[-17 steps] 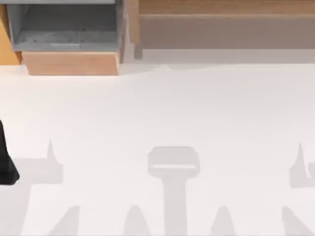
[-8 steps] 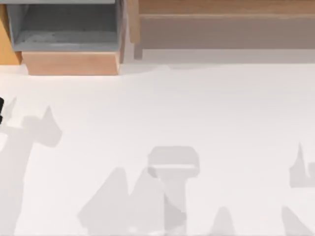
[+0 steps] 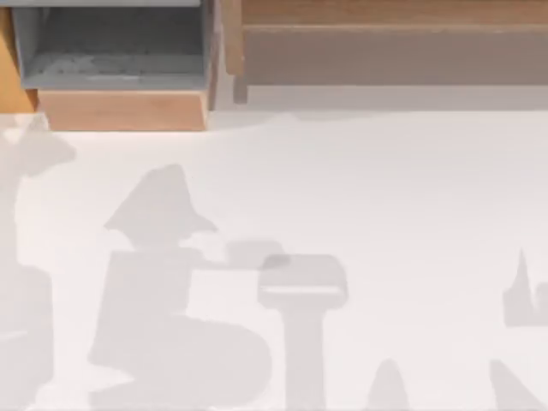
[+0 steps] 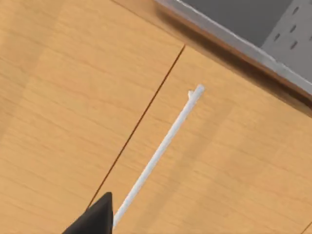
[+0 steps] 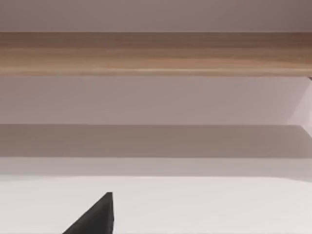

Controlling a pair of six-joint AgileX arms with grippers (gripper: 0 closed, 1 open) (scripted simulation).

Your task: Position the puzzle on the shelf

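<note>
The puzzle is out of view. The shelf (image 3: 385,13) is a long light-brown ledge along the back right of the top view, with a wooden side post (image 3: 231,43) and a darker front face below it. In the right wrist view the shelf (image 5: 156,53) runs straight across as a wooden band, beyond the dark tip of my right gripper (image 5: 95,219). The left wrist view has the dark tip of my left gripper (image 4: 95,219) close over light wooden panels.
A grey-lined box compartment with a light wooden front (image 3: 120,111) stands at the back left. A white bar handle (image 4: 161,151) crosses the wooden panels in the left wrist view. Arm shadows lie over the left half of the white table (image 3: 385,188).
The black part of my left arm at the top view's left edge moved toward the back and left the picture. Its shadows swung up and rightward over the table's left half. The right side is unchanged.
</note>
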